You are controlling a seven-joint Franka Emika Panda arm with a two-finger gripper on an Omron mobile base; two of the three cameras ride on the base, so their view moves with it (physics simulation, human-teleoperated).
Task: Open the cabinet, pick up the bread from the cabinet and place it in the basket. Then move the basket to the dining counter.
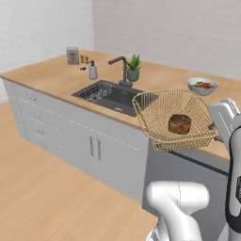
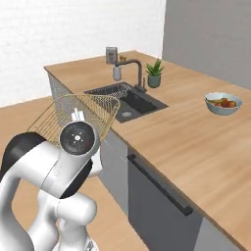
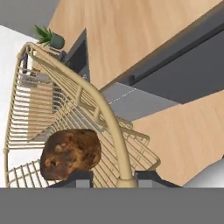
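On the far left of the counter stand a grey box and a soap bottle; right of them lie the sink, the black tap and a small plant. Next comes the basket, held in the air at the counter's near edge, partly over the wood and partly over the floor. The bread sits on its mesh floor. At the basket's right side the gripper has its jaws partly closed on the rim wire, which runs between the fingertips in the hand view. A fruit bowl rests on the far right.

The hold is on one edge only, so the basket looks tilted and could swing or slip through the jaws. A sharp move could roll the bread over the low flared side. Lowered from here, the overhanging basket could tip off the edge; it probably needs carrying farther in, clear of the sink.
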